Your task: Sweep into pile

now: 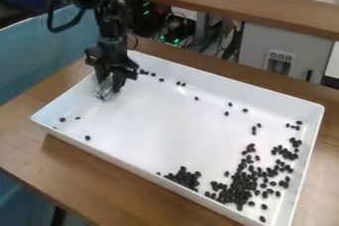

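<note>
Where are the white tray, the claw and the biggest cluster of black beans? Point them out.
White tray point(232, 89): camera view, inside of far wall.
Claw point(108, 89): camera view, lower end.
Biggest cluster of black beans point(236, 190): camera view, dense middle.

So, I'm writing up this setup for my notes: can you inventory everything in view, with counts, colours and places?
small oval beans: too many to count, black, densest at the tray's near right, others scattered
shallow rectangular tray: one, white, on the table
wooden table: one, brown, under the tray
wooden shelf: one, brown, beyond the tray
flat panel: one, blue, left edge
boxy cabinet: one, grey, upper right
cables and small lights: several, dark with green lights, behind the shelf
robot arm: one, black, upper left
gripper: one, black with silvery tip, over the tray's far left
</note>
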